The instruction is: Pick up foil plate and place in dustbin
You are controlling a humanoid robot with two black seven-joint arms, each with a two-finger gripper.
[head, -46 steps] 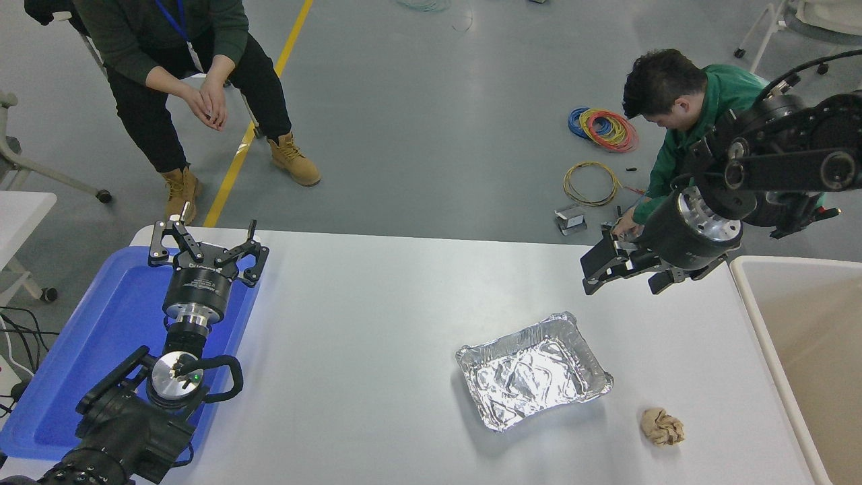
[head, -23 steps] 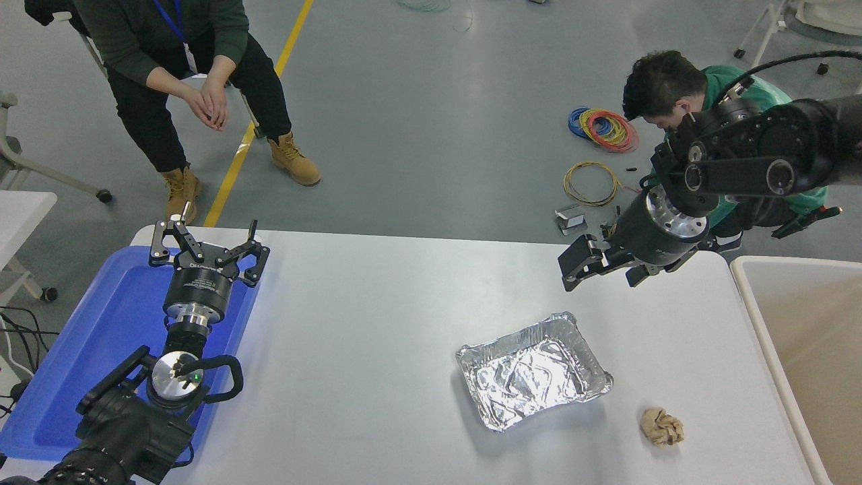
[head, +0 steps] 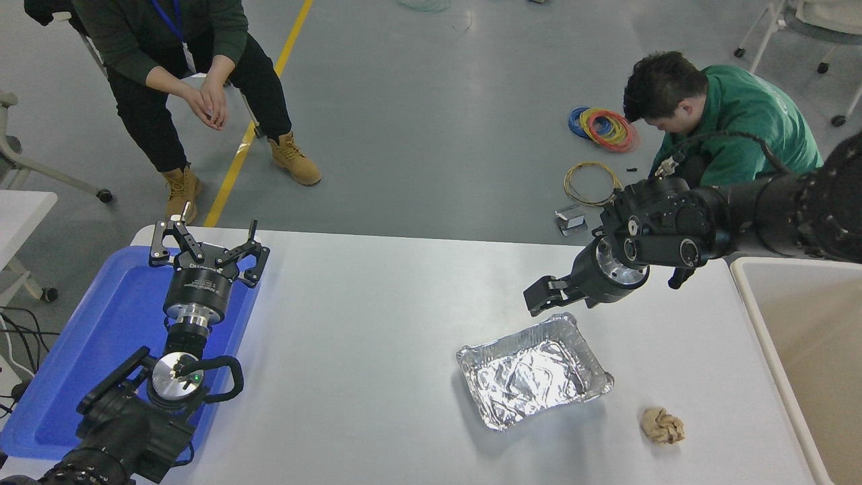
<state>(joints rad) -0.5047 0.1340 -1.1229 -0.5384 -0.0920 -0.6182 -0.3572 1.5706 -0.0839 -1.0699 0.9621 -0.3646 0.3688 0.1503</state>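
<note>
On white tabletop [head: 377, 323], foil plate [head: 534, 371] lay flat near centre, untouched. Right tool [head: 543, 301] hovered just beyond its far rim, opening unclear, likely lining up a grasp. Dustbin [head: 754, 316] waited at right.

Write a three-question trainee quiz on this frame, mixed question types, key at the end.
1. True or false: the shiny silver crinkled foil plate already lies in the large beige rectangular dustbin.
2. Multiple choice: the small crumpled tan paper ball lies A) inside the foil plate, B) on the white table right of the plate, apart from it, C) in the flat blue plastic tray.
3. Fill in: the left gripper, fingers spread, is parked over the blue ____.

Key
1. False: it lies on the table, and the right gripper hangs just beyond its far rim, holding nothing.
2. B
3. tray
</note>
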